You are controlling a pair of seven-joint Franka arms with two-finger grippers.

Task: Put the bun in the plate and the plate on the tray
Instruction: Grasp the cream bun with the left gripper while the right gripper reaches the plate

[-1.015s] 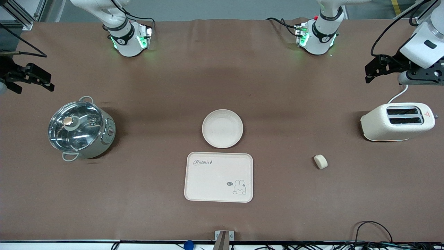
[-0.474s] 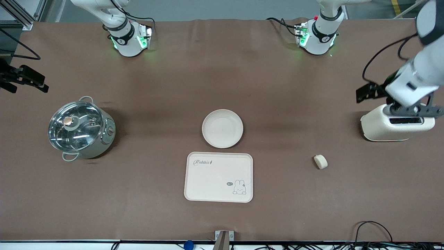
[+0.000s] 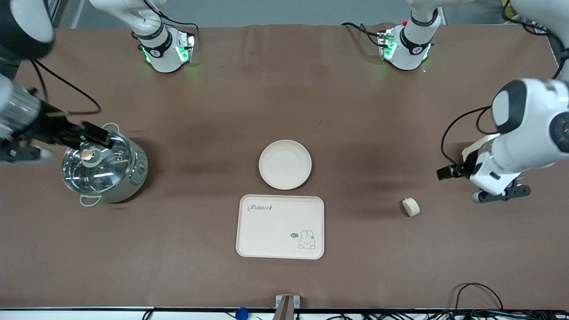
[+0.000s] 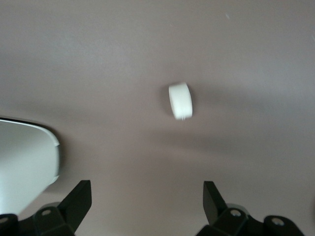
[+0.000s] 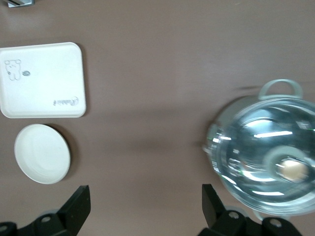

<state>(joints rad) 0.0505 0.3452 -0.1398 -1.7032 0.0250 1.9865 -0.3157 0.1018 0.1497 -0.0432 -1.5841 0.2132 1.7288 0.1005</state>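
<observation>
Bun (image 3: 411,207) is seen lying bare on the brown table (image 3: 355,111), toward the left arm's end, nearer to the front camera than the toaster (image 3: 469,155), of which only a small cream corner shows past the left arm. No contact between bun and any claw is recorded.

Left gripper (image 3: 449,172) is held in the air over the table just beside the toaster, with the bun near it but apart. In the left wrist view the bun (image 4: 180,101) is seen ahead of the gripper (image 4: 147,201), roughly in line with the gap, and the two black fingertips (image 4: 78,199) are spread wide with nothing between them. A pale rounded edge of the toaster (image 4: 24,167) shows at the side of that view.

Plate (image 3: 285,164) is noted resting on the table at the middle, bare inside. Tray (image 3: 280,226) lies just beside it, nearer to the front camera, a narrow strip of table showing between the two; its lettering and rabbit drawing are uncovered.

Right gripper (image 3: 95,133) is held over the lidded metal pot (image 3: 104,166) at the right arm's end of the table. In the right wrist view its fingertips (image 5: 78,206) are spread apart and hold nothing; the pot (image 5: 266,167), the plate (image 5: 42,153) and the tray (image 5: 42,79) are all seen below it, well apart from the fingers.
</observation>
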